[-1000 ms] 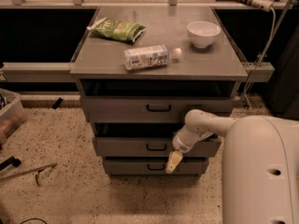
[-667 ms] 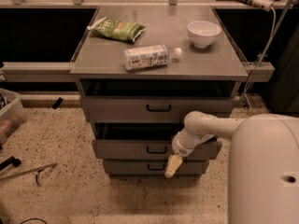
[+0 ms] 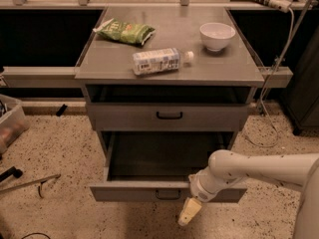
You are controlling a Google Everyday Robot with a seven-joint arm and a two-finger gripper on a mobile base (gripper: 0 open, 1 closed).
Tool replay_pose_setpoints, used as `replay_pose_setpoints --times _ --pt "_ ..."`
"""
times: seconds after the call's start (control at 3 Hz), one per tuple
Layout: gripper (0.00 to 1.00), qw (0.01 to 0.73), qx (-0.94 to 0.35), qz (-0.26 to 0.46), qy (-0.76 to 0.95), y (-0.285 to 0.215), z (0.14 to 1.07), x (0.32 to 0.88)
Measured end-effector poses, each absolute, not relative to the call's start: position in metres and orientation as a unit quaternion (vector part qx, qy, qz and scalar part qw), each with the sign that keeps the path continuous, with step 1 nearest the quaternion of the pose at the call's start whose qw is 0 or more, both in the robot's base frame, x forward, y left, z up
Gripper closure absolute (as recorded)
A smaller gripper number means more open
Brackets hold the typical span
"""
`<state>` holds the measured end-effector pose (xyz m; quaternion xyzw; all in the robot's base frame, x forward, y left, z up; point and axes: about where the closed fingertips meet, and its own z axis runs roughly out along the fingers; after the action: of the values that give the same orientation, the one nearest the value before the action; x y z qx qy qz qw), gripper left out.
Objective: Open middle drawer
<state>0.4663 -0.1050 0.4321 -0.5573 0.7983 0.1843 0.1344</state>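
- Presently, the middle drawer (image 3: pixel 129 190) stands extended well forward of the cabinet at lower centre of the frame, its wide grey tray exposed.
- Its small black loop handle (image 3: pixel 168 195) sits at the centre of the flat front.
- The gripper (image 3: pixel 188 212) hangs just below the drawer front, right of the handle, pointing down (how far it is open cannot be told); nothing is seen in its grasp.
- The white arm (image 3: pixel 249 168) enters from the lower right.
- The uppermost drawer (image 3: pixel 209 117) is flush and closed.
- The cabinet top (image 3: pixel 224 66) carries a green bag (image 3: pixel 124 32) at upper left, a bottle (image 3: pixel 157 60) lying on its side, and a white bowl (image 3: pixel 217 35) at upper right.
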Motion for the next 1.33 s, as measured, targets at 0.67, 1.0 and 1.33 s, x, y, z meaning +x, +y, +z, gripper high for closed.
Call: replay_pose_setpoints --times 0.67,1.0,1.33 --pt "0.00 0.132 -0.561 0.183 0.797 -0.101 0.429 0.467" --pt "0.00 0.109 -0.554 0.197 0.801 -0.106 0.428 0.431" --pt "0.00 0.109 -0.554 0.197 0.801 -0.106 0.428 0.431"
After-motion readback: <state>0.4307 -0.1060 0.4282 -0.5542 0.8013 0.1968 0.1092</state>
